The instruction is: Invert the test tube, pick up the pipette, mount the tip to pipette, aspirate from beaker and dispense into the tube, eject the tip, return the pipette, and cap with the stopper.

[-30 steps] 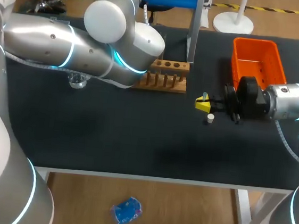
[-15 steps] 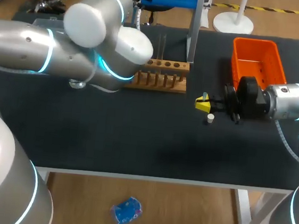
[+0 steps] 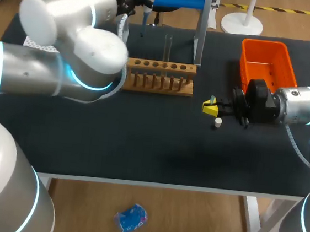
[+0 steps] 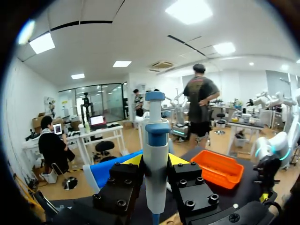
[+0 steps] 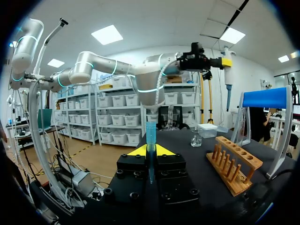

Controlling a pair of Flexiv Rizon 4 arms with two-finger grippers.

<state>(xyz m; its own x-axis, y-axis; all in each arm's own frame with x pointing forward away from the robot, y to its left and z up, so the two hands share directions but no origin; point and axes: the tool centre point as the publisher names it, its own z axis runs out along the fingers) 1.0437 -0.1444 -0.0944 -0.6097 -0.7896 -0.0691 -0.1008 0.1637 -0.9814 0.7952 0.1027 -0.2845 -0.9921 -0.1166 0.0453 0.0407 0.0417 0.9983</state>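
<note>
My left jaws are clamped on the pipette (image 4: 155, 154), its nozzle pointing down past them, ready, I judge, to take 1 tip. My right jaws grip the test tube (image 5: 150, 136) upright, mouth up for filling. The stopper (image 3: 218, 122) lies just beside them.

The left arm (image 3: 48, 74) comes in from the left, its large elbow joint raised over the left part of the worktop (image 3: 141, 142). Its forearm runs toward the far edge, where the wrist is held high. The left hand (image 4: 155, 160) is closed on a pipette (image 4: 155, 136), a finger pressing its body from each side. The right arm (image 3: 306, 104) reaches in from the right, its wrist level and low over the worktop. The right hand (image 3: 211, 106) points toward the middle, clamped on a test tube (image 5: 150, 133).
</note>
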